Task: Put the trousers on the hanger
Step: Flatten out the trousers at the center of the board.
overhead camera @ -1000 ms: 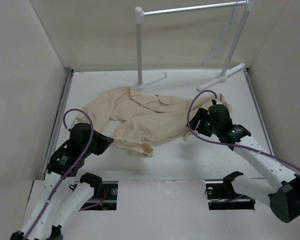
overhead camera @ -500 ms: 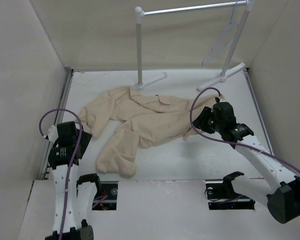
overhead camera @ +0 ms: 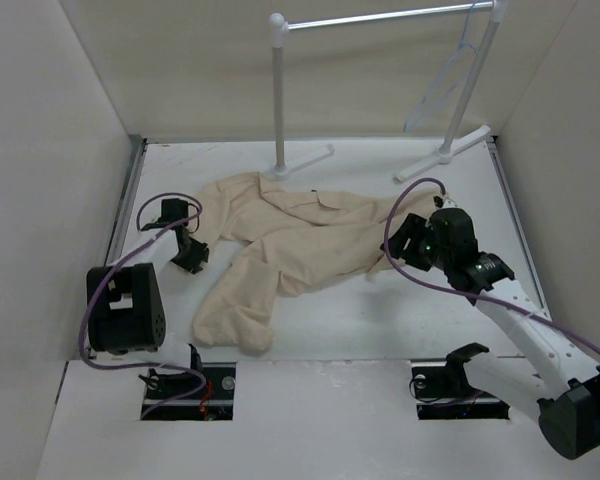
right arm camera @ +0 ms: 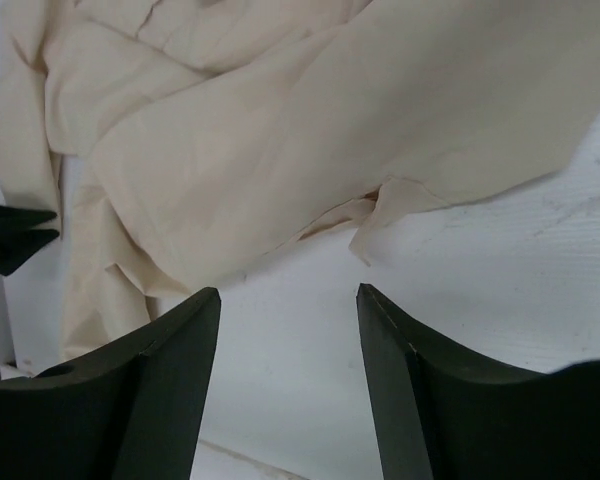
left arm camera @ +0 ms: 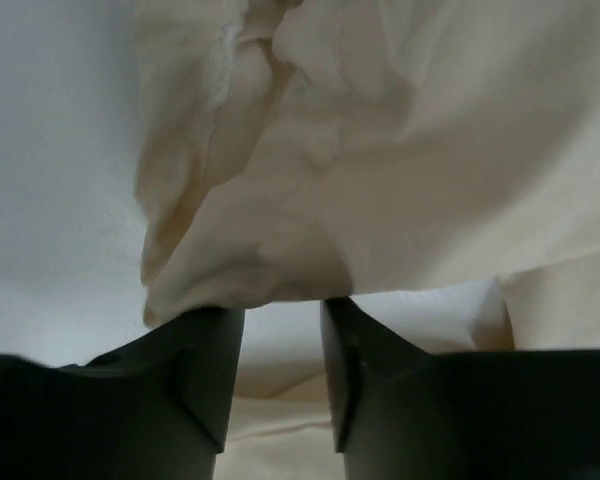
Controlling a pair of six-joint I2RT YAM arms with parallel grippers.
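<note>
The beige trousers [overhead camera: 310, 235] lie crumpled across the middle of the table, one leg running down toward the near left [overhead camera: 235, 310]. My left gripper [overhead camera: 200, 248] is at their left edge. In the left wrist view its jaws [left arm camera: 283, 305] stand a little apart, and a folded edge of the trousers [left arm camera: 380, 150] lies right at the tips. My right gripper [overhead camera: 395, 250] hovers open at the trousers' right end, over bare table [right arm camera: 288, 295], with the trousers [right arm camera: 280, 130] just beyond its tips. The pale hanger [overhead camera: 445, 80] hangs at the rack bar's right end, far from both grippers.
A white clothes rack [overhead camera: 278, 90] stands at the back, its feet on the table behind the trousers. Cream walls close in the left, right and back. The left gripper's black tips [right arm camera: 10, 235] show at the left edge of the right wrist view.
The near trouser leg, bunched up before, now lies stretched toward the near left. My left arm pulled back, then reached forward to the trousers' left edge, jaws apart. The right gripper has hardly moved.
</note>
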